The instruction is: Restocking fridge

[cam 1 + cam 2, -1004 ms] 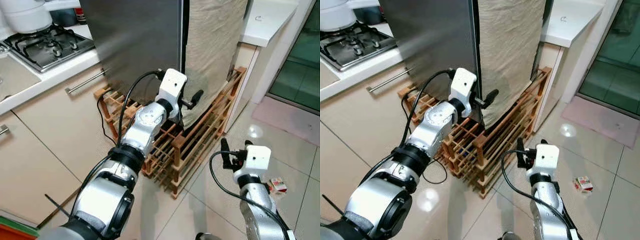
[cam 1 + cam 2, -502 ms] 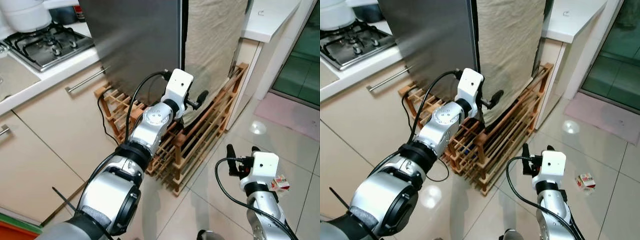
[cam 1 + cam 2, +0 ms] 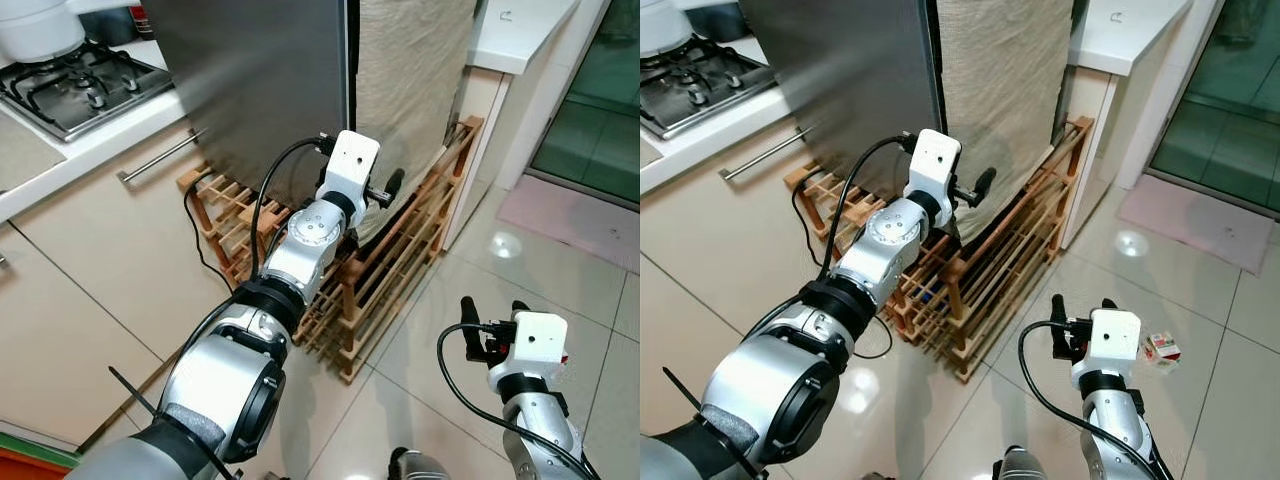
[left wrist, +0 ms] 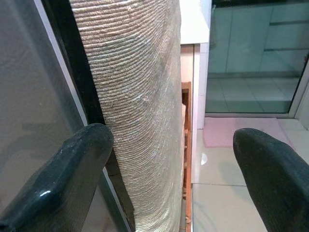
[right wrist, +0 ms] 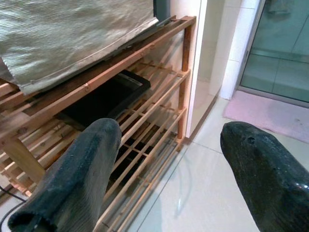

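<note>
Gas hob (image 3: pixel 70 85) on the white table (image 3: pixel 90 145) at far left, beside the steel fridge door (image 3: pixel 260 80) standing over a wooden slatted rack (image 3: pixel 980 270) on the tiled floor (image 3: pixel 1210 300). Left gripper (image 4: pixel 174 164) reaching up at the fridge's front edge, fingers (image 4: pixel 72 174) spread wide and grasping nothing, one by the dark gap beside the door, a beige woven cloth (image 4: pixel 140 96) hanging between them. Right gripper (image 5: pixel 169 169) held low over the floor by the rack, fingers (image 5: pixel 82 164) likewise released and empty, with a small red-and-white carton (image 3: pixel 1162 349) lying on the tiles just beyond.
</note>
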Motion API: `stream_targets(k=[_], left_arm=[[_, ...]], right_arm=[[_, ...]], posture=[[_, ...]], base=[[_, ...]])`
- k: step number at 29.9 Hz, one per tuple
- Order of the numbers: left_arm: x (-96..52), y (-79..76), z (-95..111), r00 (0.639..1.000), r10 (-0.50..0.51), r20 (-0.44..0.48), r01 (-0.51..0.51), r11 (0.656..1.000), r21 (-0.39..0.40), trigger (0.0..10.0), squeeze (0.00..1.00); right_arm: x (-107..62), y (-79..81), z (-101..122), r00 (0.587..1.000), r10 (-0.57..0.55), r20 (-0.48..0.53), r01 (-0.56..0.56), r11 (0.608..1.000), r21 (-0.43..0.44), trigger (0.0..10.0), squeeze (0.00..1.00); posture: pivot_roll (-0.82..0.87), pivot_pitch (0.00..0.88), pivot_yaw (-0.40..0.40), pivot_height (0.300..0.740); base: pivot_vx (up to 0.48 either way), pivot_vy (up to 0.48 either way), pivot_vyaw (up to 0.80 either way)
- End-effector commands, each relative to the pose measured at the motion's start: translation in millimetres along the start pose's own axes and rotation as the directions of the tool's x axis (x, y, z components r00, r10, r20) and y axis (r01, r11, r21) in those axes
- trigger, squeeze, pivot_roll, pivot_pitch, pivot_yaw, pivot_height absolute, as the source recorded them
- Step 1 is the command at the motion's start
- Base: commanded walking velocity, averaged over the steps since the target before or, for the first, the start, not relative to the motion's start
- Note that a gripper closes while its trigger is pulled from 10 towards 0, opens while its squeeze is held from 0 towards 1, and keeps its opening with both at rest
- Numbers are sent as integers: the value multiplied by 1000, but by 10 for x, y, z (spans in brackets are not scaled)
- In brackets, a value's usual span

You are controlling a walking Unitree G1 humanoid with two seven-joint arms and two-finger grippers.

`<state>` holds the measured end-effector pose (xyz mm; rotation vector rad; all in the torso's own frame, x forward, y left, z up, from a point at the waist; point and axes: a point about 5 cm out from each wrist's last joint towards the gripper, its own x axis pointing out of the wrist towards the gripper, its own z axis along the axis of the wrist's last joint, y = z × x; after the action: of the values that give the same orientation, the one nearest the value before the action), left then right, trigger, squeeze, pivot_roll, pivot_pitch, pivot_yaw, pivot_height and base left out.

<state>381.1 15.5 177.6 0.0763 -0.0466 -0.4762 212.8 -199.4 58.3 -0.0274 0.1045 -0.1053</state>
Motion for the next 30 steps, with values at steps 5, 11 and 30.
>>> stream_targets(k=[5, 11, 30], left_arm=[[18, 111, 73, 998, 64, 5, -63, 996, -64, 10000, 0], [17, 143, -12, 993, 80, -84, -95, 976, -196, 10000, 0], [21, 81, 93, 998, 45, -39, -50, 990, -132, 10000, 0]], right_arm=[[20, 18, 32, 1000, 5, -2, -5, 1000, -3, 10000, 0], [43, 52, 33, 1000, 15, -3, -15, 1000, 1, 10000, 0], [89, 62, 21, 1000, 17, -3, -17, 1000, -1, 10000, 0]], posture=[[-179, 94, 107, 740], [-175, 91, 108, 740], [-171, 62, 108, 740]], base=[[0, 0, 0], [0, 0, 0], [0, 0, 0]])
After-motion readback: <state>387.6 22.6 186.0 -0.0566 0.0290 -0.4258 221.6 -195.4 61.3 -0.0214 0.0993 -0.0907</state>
